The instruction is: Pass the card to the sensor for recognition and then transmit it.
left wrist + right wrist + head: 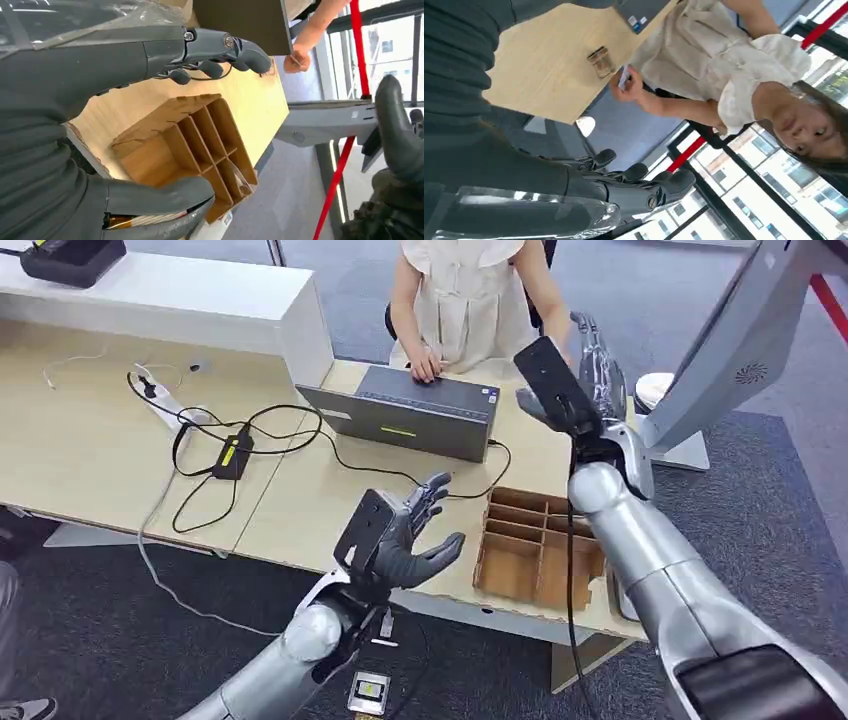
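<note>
Card (623, 78) sits pinched in a person's hand (629, 86) at the far edge of the worktop (90, 440), well apart from both robot hands. Nearest the camera, the left hand (405, 535) hovers above the front edge of the worktop, its fingers (432, 492) spread apart and holding nothing, palm turned toward a cardboard divider tray (530, 545) just to its right. The right hand (590, 375) is raised high over the worktop beyond the tray, fingers extended and apart, likewise empty. Past the left hand, a grey laptop rests on the worktop, a black cable (250, 440) trailing off to its left. Behind the laptop the person (465, 295), in a cream top, rests the other hand (427, 363) on its far edge. The small sensor (600, 61) stands on the worktop near the card.
</note>
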Motion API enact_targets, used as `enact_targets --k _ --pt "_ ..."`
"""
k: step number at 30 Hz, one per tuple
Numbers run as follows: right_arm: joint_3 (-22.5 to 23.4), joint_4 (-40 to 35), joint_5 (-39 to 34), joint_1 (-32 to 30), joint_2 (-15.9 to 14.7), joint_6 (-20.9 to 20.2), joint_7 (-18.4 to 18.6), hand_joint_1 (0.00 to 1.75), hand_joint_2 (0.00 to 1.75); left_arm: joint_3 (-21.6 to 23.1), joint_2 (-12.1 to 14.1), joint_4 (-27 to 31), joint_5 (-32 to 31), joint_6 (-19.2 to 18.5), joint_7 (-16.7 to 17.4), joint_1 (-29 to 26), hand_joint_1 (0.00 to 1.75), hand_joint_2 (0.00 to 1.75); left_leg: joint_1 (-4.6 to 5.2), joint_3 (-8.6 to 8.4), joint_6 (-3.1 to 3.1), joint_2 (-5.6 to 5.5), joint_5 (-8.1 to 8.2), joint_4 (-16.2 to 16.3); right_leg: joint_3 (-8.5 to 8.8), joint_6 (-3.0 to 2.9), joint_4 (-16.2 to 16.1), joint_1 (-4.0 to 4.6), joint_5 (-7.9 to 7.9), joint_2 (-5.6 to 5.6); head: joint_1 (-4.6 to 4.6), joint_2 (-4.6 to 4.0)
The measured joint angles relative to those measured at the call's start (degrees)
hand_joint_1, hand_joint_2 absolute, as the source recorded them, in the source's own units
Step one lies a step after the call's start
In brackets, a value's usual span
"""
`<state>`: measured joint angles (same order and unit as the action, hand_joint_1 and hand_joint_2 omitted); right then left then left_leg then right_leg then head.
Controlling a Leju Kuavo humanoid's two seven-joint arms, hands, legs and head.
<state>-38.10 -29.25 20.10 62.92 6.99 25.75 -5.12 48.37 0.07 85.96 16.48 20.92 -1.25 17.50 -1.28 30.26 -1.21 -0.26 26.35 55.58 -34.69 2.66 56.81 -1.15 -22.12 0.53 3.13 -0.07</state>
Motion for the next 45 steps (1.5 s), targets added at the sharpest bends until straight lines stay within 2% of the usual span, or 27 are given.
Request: enact_targets --k 2,10,15,17,21,24,32,40,45 --pt "0.8 -3.7 -2.7 -2.1 -0.5 0.0 -0.5 0.0 1.75 -0.2 0.1 0.4 -0.1 0.7 -0.2 -0.4 0.0 1.75 0.0 0.0 0.0 0.0 0.0 0.0 0.01 0.0 0.0 0.0 0.0 0.0 0.04 0.0" --pt "2.6 -14.5 -5.7 -7.8 -3.0 -0.7 0.0 0.0 1.75 -1.1 0.5 1.4 -0.3 2.3 -0.8 -0.9 0.0 1.75 0.0 -0.01 0.0 0.01 0.0 0.0 0.0 0.0 0.0 0.0 0.0 0.01 0.04 0.02" --pt "3.8 -23.1 -5.6 -13.3 -5.9 -2.7 2.8 0.0 1.75 -2.1 0.8 1.8 -0.6 2.9 -1.7 -1.6 0.0 1.75 0.0 -0.03 0.0 0.01 0.01 0.0 0.0 0.0 0.0 0.01 0.0 0.02 0.0 0.02" --pt "3.9 -27.2 -1.5 -16.5 -7.9 -3.6 4.6 0.0 1.75 -2.8 0.9 1.9 -0.7 2.8 -2.1 -1.7 0.0 1.75 0.0 -0.03 0.0 -0.01 0.01 0.0 0.01 0.0 0.0 0.01 -0.01 -0.01 0.02 0.0" --pt "3.9 -33.7 17.3 -23.5 -12.6 -7.7 8.6 0.0 1.75 -3.6 0.9 1.9 -0.4 1.6 -3.2 -2.0 0.0 1.75 0.01 -0.03 0.03 0.02 0.04 0.0 0.03 0.0 -0.1 0.0 -0.01 0.01 0.02 0.0" --pt "3.8 -38.1 25.2 -28.3 -15.4 -9.3 10.6 0.0 1.75 -4.1 0.9 1.9 -0.2 1.0 -3.5 -2.1 0.0 1.75 0.01 0.0 0.03 0.03 0.04 0.0 0.01 0.0 -0.1 -0.01 -0.01 0.01 0.02 0.0" --pt "3.3 -43.2 30.2 -32.6 -18.4 -13.8 14.1 0.0 1.75 -4.3 0.8 1.9 -0.2 0.0 -2.9 -2.1 0.0 1.75 0.0 -0.01 0.02 0.03 0.02 0.0 0.02 0.0 -0.1 0.01 0.0 0.02 0.02 0.02" --pt "3.3 -44.7 33.4 -33.7 -19.9 -13.8 16.6 0.0 1.75 -4.3 0.5 1.9 -0.4 -1.4 -2.5 -2.1 0.0 1.75 0.01 0.0 0.02 0.04 0.03 0.0 0.02 0.0 -0.1 -0.01 0.0 0.02 0.02 0.0" --pt "3.1 -44.1 40.5 -33.4 -20.2 -13.4 17.5 0.0 1.75 -4.2 -0.1 1.9 -0.4 -2.4 -2.6 -1.7 0.0 1.75 0.01 0.02 0.02 0.03 0.03 0.0 0.02 0.0 -0.1 -0.01 0.0 0.02 0.04 0.02"
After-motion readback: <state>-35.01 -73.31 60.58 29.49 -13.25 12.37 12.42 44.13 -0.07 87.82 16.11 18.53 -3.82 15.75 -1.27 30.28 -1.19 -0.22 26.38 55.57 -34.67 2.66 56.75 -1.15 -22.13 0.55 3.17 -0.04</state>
